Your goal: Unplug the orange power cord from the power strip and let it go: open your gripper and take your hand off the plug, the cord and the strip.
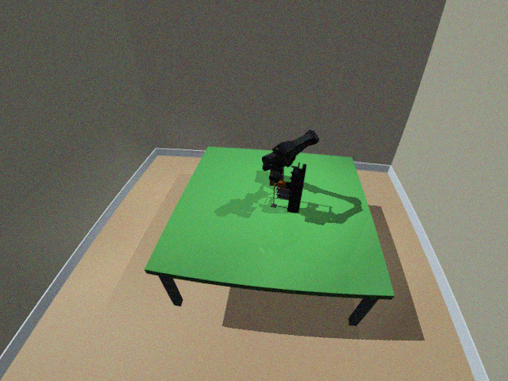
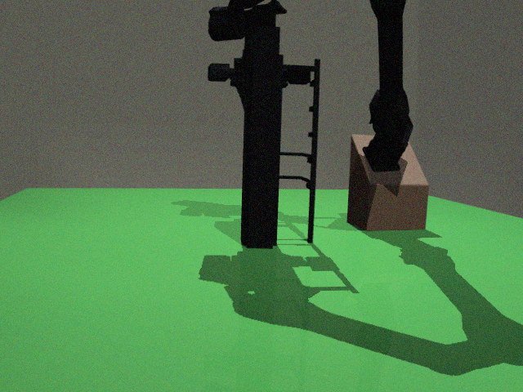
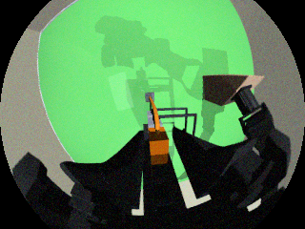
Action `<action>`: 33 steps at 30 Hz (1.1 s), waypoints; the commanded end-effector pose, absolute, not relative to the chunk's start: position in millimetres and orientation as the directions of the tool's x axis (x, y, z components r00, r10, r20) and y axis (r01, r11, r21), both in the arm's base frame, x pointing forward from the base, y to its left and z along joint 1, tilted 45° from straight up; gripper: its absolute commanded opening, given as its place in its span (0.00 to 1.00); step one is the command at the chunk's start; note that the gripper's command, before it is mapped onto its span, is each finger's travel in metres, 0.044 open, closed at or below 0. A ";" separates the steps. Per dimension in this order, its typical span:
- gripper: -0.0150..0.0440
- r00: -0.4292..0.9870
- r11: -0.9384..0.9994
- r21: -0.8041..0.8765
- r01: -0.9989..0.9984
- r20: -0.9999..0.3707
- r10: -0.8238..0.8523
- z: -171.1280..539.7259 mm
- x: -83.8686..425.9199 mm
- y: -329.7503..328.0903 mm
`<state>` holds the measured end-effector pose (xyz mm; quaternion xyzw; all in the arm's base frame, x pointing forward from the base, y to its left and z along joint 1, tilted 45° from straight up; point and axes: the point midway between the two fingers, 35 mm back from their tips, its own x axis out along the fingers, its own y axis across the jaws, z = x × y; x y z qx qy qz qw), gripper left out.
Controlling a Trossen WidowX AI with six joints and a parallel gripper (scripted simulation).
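Observation:
An orange plug point(image 3: 158, 145) point(image 1: 282, 184) lies between my fingertips in the wrist view. Its orange cord point(image 3: 154, 111) point(image 1: 274, 195) runs down to a small grey block point(image 3: 149, 96) point(image 1: 273, 205) on the table. My gripper point(image 3: 159, 130) is partly open, with a green gap between the plug and the right finger. In the exterior view the fingers and the plug are hidden behind a tall black upright point(image 2: 261, 168) point(image 1: 296, 192). The power strip cannot be told apart clearly from the dark parts there, and whether the plug is seated cannot be seen.
A thin black frame point(image 2: 314, 168) point(image 3: 195, 125) stands beside the upright, joined to it by bars. A brown block point(image 2: 396, 207) point(image 3: 216, 88) carries the arm's base. All stand on the green table point(image 1: 262, 254) point(image 2: 127, 337) point(image 3: 86, 95).

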<state>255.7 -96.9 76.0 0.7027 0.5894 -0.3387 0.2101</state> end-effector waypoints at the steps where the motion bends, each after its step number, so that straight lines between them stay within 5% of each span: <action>1: 0.53 0.077 -0.219 -0.106 0.970 -0.721 0.688 81.3 257.3 -91.4; 27: 0.53 0.077 -0.219 -0.106 0.970 -0.720 0.690 84.2 260.9 -71.0; 33: 0.32 0.075 -0.216 -0.104 0.971 -0.722 0.688 85.1 260.3 -73.3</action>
